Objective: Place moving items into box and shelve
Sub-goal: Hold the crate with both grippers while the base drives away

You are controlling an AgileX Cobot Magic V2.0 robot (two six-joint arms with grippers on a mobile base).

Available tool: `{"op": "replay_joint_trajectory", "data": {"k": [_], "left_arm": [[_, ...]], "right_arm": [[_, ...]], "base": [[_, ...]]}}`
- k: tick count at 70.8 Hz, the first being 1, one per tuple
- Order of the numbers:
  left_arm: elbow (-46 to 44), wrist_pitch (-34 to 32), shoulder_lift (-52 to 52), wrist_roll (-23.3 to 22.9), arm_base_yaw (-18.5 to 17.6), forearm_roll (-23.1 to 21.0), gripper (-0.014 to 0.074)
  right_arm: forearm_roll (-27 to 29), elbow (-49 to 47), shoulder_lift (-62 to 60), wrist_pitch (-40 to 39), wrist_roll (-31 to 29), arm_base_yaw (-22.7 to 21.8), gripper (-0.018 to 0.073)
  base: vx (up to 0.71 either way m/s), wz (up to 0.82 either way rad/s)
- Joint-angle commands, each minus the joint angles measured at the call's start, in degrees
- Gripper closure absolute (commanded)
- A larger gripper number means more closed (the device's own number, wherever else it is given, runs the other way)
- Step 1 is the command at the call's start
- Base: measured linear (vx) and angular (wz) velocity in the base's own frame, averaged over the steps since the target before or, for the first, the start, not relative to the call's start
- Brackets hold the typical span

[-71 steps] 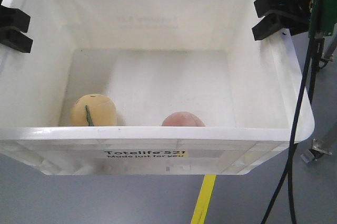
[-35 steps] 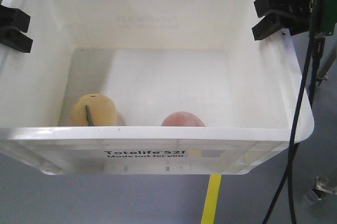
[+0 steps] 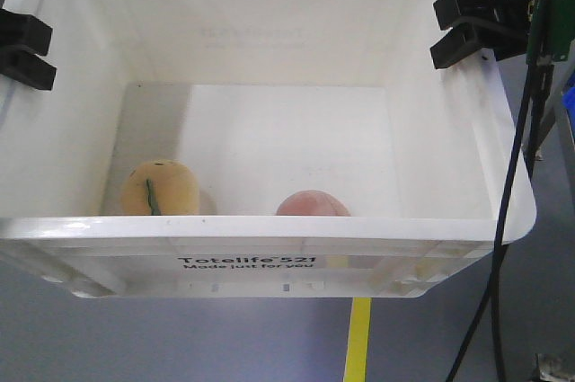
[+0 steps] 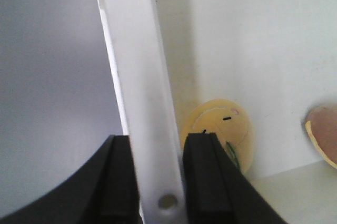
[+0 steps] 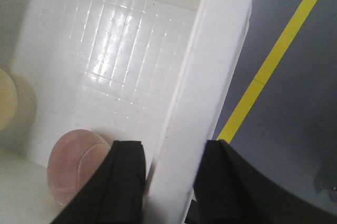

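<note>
**Both grippers clamped on the box's side walls, toys inside**

On my front view the left gripper (image 3: pixel 47 48) comes in level from the side, its two black fingers stacked one above the other across the rim of the white box (image 3: pixel 269 229). The left wrist view confirms it: the gripper (image 4: pixel 160 182) is narrowed down onto the box wall (image 4: pixel 137 76), one finger pressed on the outer face and one on the inner face, with no gap I can see.

The right gripper (image 3: pixel 440 30) mirrors it on the opposite rim. From its wrist camera the gripper (image 5: pixel 171 182) pinches the box rim (image 5: pixel 210 76) between both pads, closed as far as the wall allows.

The cream-yellow toy (image 3: pixel 160 189) lies on the box floor just inward of the left gripper's inner finger; in the left wrist view the toy (image 4: pixel 221 129) shows a small stitched face and a green ridge. The pinkish-brown toy (image 3: pixel 312 204) rests against the near wall, inward of the right gripper and below it (image 5: pixel 73 166).

Black print (image 3: pixel 247 263) on the near wall reads "Totelife 521" over "Made just for you". A yellow floor line (image 3: pixel 358 346) runs beyond the right gripper's outer finger (image 5: pixel 274 60). A black cable (image 3: pixel 512 175) hangs in front of the right gripper's arm.
</note>
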Motion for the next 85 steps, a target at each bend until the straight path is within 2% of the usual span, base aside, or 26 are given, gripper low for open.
{"op": "replay_joint_trajectory", "data": {"k": [1, 85], "left_arm": [[-2.5, -5.6, -2.2, 0.7, -0.1, -3.2, 0.0613], [-2.5, -5.5, -2.2, 0.7, -0.1, -3.2, 0.0613]], "right_arm": [[3.7, -2.2, -2.6, -5.3, -1.5, -0.1, 0.0571], [3.8, -2.2, -2.6, -4.9, -1.5, -0.1, 0.0571]], "base": [[0.46, -0.20], [0.50, -0.10]]}}
